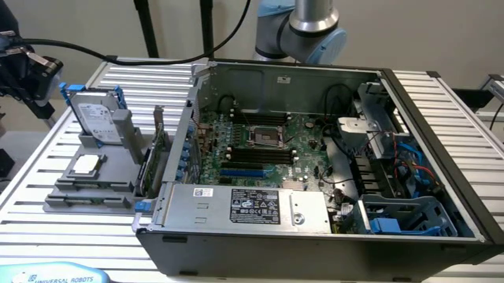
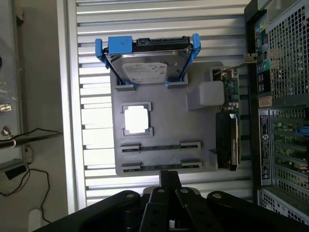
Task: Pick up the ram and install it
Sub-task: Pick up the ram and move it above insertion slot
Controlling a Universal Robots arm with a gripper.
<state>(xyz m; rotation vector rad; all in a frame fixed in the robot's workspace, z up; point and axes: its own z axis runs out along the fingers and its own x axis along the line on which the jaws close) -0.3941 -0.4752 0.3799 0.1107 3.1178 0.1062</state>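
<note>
Gripper [image 2: 169,181] hangs above the slatted counter [image 1: 47,236], just off the edge of the grey parts holder [image 2: 164,104] on the side away from the hard drive. It is shut and holds nothing. It is clear of the holder.

The ram [image 2: 159,166] sits edge-up in the holder, a thin strip between two end clips, in the slot row closest to the gripper. In the exterior view that is the holder's front row [image 1: 87,201]. A second parallel row [image 2: 159,145] shows a similar thin strip; can't tell what it is.

Also on the holder:
- The square processor chip [image 2: 136,119] sits in its frame, next row in from the strips.
- The hard drive [image 2: 145,65] stands in its blue caddy at the far end.
- The expansion card [image 2: 231,140] stands upright along the side nearest the computer case [image 1: 315,244].

The case lies open-side-up on the counter, just beside the holder at the exterior view's right. Inside it is the motherboard [image 1: 303,132], with black memory slots [image 1: 260,154] next to the CPU socket [image 1: 264,135]. The power supply [image 1: 244,206] runs along the near wall. An arm joint [image 1: 311,26] is visible behind the case.
</note>
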